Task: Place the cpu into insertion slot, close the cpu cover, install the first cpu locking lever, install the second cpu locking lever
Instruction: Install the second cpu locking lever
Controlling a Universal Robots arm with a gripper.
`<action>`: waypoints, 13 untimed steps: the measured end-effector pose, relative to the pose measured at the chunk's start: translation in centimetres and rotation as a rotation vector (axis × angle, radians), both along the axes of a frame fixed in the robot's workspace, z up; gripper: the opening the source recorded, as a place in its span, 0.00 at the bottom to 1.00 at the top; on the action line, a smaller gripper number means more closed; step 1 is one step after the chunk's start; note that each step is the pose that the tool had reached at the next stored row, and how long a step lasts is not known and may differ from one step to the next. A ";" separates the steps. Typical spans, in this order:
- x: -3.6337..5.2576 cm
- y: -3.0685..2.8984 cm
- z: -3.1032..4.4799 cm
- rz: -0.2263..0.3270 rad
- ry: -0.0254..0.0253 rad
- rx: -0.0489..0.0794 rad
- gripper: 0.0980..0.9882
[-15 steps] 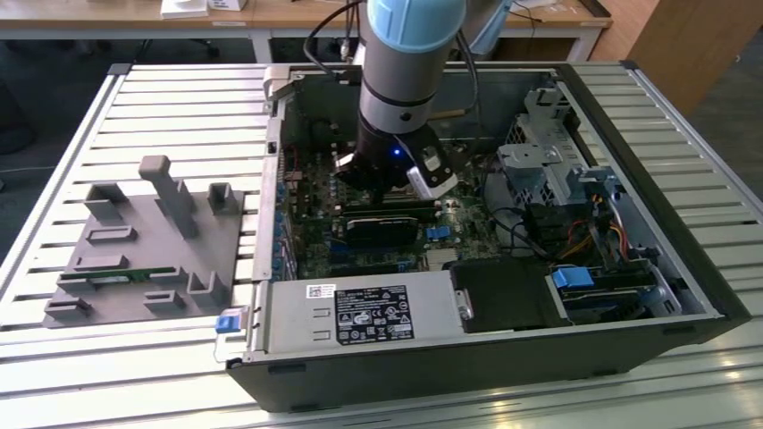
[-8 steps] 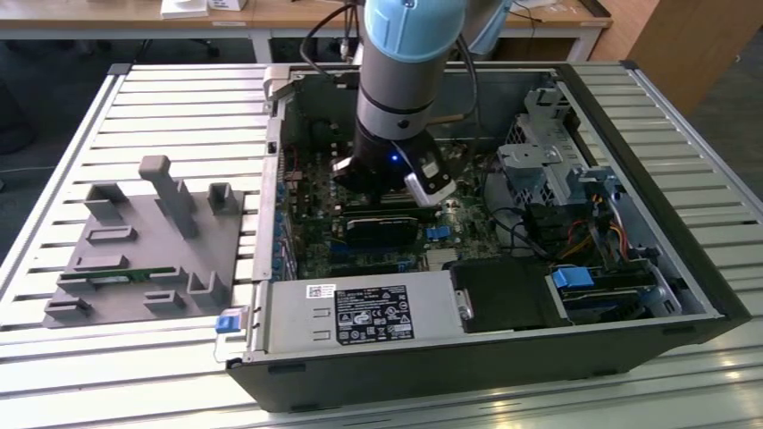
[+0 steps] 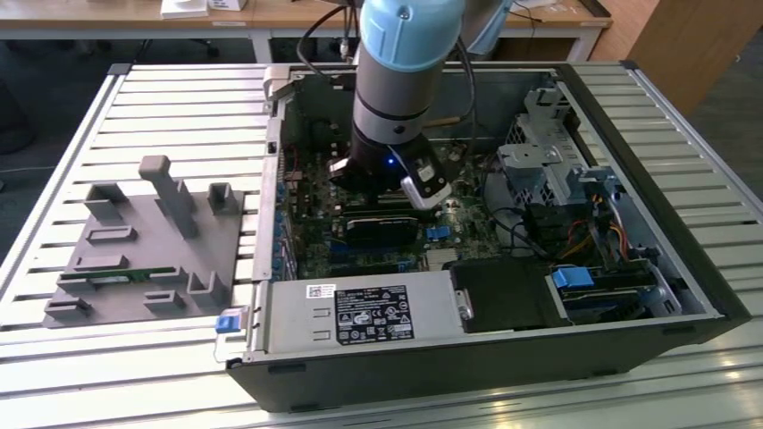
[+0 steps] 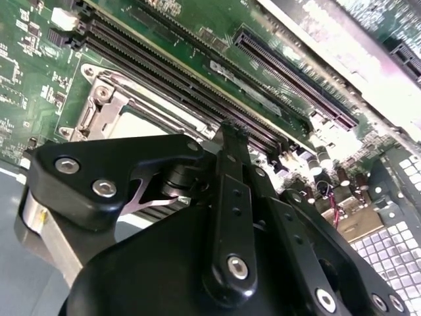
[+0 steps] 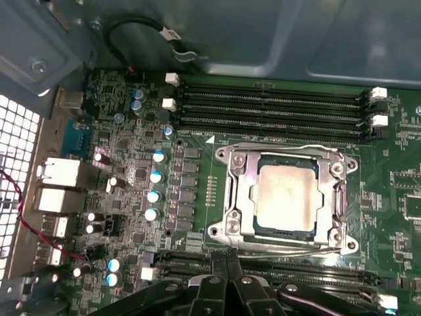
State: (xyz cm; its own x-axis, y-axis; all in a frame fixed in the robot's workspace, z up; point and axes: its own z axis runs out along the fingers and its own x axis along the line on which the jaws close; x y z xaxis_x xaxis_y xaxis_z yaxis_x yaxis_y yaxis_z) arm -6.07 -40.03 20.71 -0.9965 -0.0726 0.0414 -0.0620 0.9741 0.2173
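In the first wrist view the cpu [image 5: 286,195] lies flat in the insertion slot [image 5: 229,228], its silvery-tan top showing through the cut-out of the cpu cover [image 5: 241,191]. The cover is down over it. Thin wire levers [image 5: 283,146] lie flat along two opposite sides of the socket. My gripper [image 5: 227,263] hovers just off one side of the socket, fingers pressed together and holding nothing. The second wrist view shows the gripper's black linkage with the cpu cover [image 4: 108,108] beyond it. In the exterior view the gripper [image 3: 384,189] is low inside the open computer case.
Long black memory slots [image 5: 270,105] run beside the socket, with capacitors [image 5: 154,194] and rear ports [image 5: 56,174] nearby. In the exterior view a black card [image 3: 379,228], a power supply [image 3: 357,313] and a drive cage [image 3: 549,161] crowd the case. A grey fixture [image 3: 143,241] sits on the slatted table.
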 end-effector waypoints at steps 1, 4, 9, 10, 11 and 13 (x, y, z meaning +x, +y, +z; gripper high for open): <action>-0.01 0.00 -0.08 0.000 0.0000 0.005 0.01; -0.06 -0.01 -0.42 0.000 -0.0001 0.014 0.01; -0.26 -0.01 -0.86 0.000 -0.0003 0.032 0.01; -0.27 -0.01 -0.95 0.000 -0.0003 0.034 0.01; -0.29 -0.02 -1.03 0.000 -0.0003 0.037 0.01; -0.31 -0.02 -1.15 0.000 -0.0002 0.043 0.01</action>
State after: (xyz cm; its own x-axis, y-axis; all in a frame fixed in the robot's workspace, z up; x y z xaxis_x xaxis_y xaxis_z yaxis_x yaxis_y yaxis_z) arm -6.38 -40.05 19.56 -0.9965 -0.0742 0.0380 -0.0619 0.9638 0.2592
